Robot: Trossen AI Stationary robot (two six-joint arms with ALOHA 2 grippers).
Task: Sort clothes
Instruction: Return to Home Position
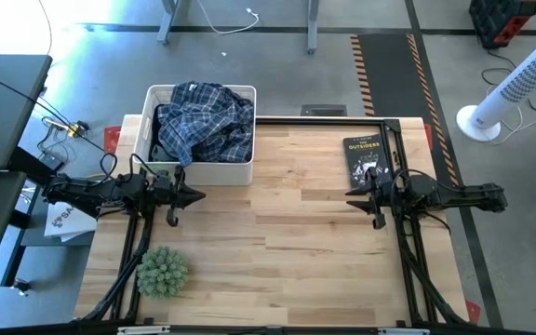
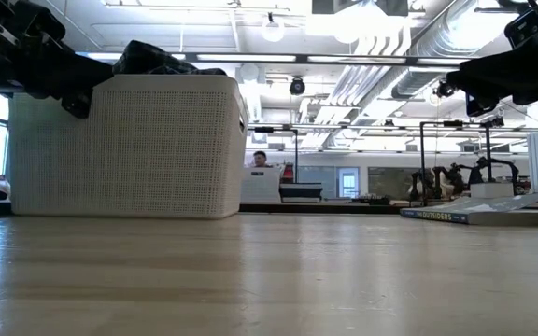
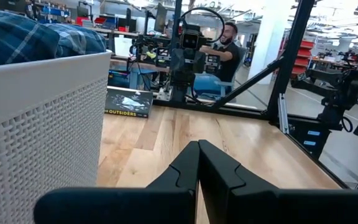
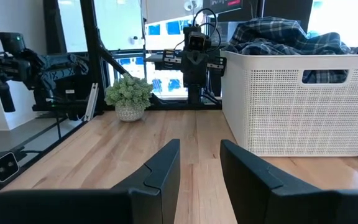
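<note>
Clothes (image 1: 214,140) fill the white basket (image 1: 203,173) at the table's (image 1: 277,261) far edge, near its left corner, with a blue plaid shirt (image 1: 198,102) on top. Left gripper (image 1: 196,195) hovers beside the basket, its 2 fingers pressed together and empty. Right gripper (image 1: 350,195) hovers beside a black book (image 1: 363,156), its fingers narrowly apart and empty.

"THE OUTSIDERS" on black book (image 1: 365,160)

Table (image 1: 277,242), by position.
- Far left: basket (image 1: 217,174), just beyond my left gripper (image 1: 199,194).
- In the basket, on top: plaid shirt (image 1: 207,121), heaped above the rim.
- Far right: book (image 1: 364,156), lying flat, just beyond my right gripper (image 1: 350,194).
- Near left: plant (image 1: 162,271), well apart from the basket.
- My grippers face each other across the middle.
</note>
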